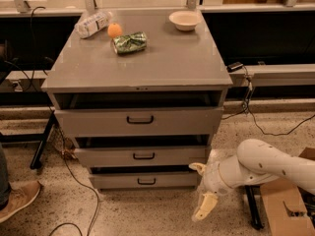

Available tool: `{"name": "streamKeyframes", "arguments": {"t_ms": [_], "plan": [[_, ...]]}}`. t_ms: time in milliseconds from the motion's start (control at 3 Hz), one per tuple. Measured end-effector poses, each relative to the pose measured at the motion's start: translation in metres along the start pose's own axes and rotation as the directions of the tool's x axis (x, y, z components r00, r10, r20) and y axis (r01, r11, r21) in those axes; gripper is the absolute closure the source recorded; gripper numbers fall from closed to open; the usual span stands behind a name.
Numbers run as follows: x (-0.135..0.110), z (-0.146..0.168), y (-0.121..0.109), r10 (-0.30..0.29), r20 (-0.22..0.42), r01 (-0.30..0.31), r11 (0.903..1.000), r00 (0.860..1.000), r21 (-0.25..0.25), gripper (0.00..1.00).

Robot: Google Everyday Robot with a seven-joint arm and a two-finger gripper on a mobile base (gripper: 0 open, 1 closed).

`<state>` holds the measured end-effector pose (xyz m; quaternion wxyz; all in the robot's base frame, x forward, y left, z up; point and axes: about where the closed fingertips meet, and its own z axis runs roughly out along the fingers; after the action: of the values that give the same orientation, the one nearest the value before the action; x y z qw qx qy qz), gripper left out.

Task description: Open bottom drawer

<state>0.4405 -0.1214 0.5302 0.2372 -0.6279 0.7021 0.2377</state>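
The bottom drawer [147,180] is the lowest and shortest grey front of the cabinet, with a small black bar handle [146,181]. It sits pushed in, slightly out from the cabinet like the two above it. My gripper [201,191] is low at the cabinet's front right corner, to the right of the bottom drawer and apart from its handle. Its two cream fingers [204,207] are spread apart and hold nothing. The white arm [266,166] reaches in from the right.
The top drawer [140,120] and middle drawer [142,156] sit above. On the cabinet top lie a bottle [92,23], an orange [114,30], a green can [130,42] and a bowl [184,19]. A cardboard box [288,205] stands right; a shoe [17,199] left.
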Motion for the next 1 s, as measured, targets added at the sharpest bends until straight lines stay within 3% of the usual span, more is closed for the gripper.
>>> {"name": "streamKeyframes", "arguments": {"t_ms": [333,1000], "plan": [[0.002,0.003,-0.002,-0.002,-0.002,0.002,1.0,1.0,-0.001,0.0],[0.059,0.08,-0.05,-0.039,-0.04,0.039,0.9992,0.998,-0.001,0.0]]}}
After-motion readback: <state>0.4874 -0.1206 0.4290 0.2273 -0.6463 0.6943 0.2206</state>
